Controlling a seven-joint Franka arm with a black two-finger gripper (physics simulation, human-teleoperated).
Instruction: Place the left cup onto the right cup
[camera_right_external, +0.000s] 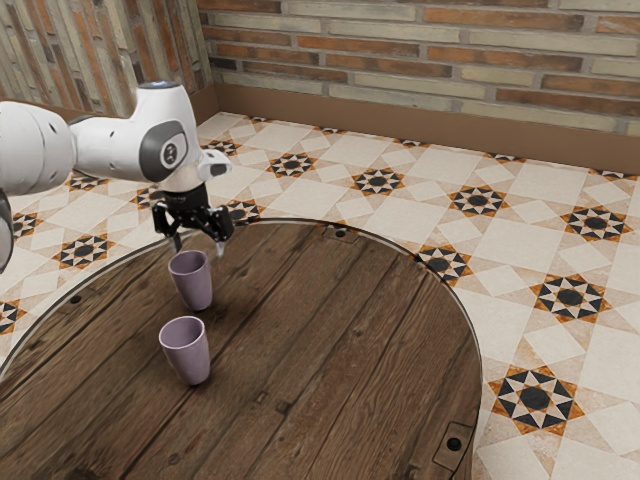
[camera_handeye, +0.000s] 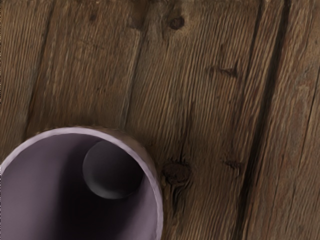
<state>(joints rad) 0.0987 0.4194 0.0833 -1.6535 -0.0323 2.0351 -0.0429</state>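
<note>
From the side, a round dark wooden table (camera_right_external: 350, 380) holds two upright cups, and a black two-finger gripper (camera_right_external: 197, 243) hangs just above the far mauve tapered cup (camera_right_external: 191, 282), its fingers spread apart and clasping nothing. The near mauve tapered cup (camera_right_external: 186, 352) stands close by, so grasping, lifting and stacking all appear left to do. From the wrist, the far mauve tapered cup (camera_handeye: 35, 200) sits under the hand with its open mouth facing up and its long axis vertical.

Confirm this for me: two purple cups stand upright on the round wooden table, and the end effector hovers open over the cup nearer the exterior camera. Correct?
One detail is wrong. The exterior view shows the end effector hovering open over the farther cup, not the nearer cup. The rest holds: both purple cups stand upright on the round wooden table.
</note>
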